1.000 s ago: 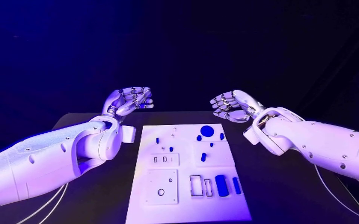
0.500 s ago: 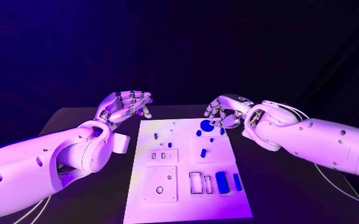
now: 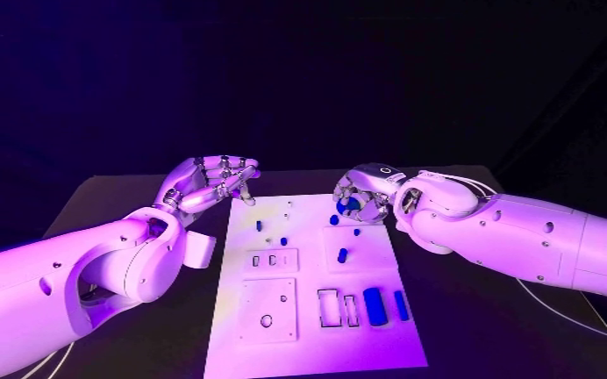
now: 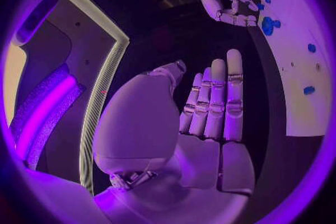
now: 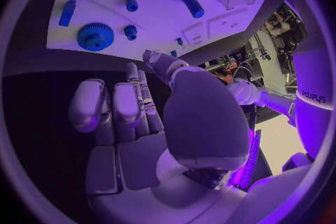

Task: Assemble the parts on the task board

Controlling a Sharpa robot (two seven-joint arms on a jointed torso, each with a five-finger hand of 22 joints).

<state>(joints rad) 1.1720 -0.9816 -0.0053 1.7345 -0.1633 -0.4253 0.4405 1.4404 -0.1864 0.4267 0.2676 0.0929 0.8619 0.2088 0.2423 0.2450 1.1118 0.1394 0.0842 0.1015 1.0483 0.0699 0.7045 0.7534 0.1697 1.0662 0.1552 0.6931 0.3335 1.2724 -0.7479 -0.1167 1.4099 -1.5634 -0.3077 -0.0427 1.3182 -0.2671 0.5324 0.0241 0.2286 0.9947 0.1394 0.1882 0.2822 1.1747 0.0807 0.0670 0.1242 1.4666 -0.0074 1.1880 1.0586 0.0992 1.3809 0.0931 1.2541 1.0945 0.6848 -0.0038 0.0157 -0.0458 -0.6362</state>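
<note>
Head view first: the white flat task board (image 3: 317, 282) lies in the middle of the black table (image 3: 493, 326), with small blue parts on it. The right hand (image 3: 360, 199) hangs over the far edge of the board, and its fingers are curled in a little. The round blue toothed gear (image 3: 351, 209) sits right under those fingers, very close, but I cannot tell if they touch it. The left hand (image 3: 209, 180) is off the board, beside its far left corner, fingers bent and holding nothing. So the right hand is much nearer to the gear. Left wrist view next: the left hand (image 4: 210, 106) has its fingers straight, side by side, with nothing in them, and the board (image 4: 297, 67) lies out past the fingertips to one side. The right hand (image 4: 224, 0) shows there too, hooked just beside the gear (image 4: 267, 25). Right wrist view last: the right hand (image 5: 133, 117) is not gripping anything, fingers a little bent. The gear (image 5: 95, 37) lies flat just ahead of the fingertips, and a short blue peg (image 5: 192, 4) lies farther off, pointing slantwise.
</note>
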